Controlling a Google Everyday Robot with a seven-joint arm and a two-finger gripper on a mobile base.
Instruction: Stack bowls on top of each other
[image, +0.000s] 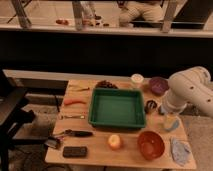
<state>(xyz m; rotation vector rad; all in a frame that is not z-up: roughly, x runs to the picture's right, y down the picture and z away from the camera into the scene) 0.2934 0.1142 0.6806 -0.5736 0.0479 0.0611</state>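
One table (97, 146), read left to right. Green tray (117, 107) at centre. Orange-red bowl (150, 144) at the front, near the tray's front right corner. Purple bowl (158, 85) at the back, well apart from it; not stacked. Gripper (169, 119) hangs between the two bowls, right of the tray; spread or pressed together, cannot tell.
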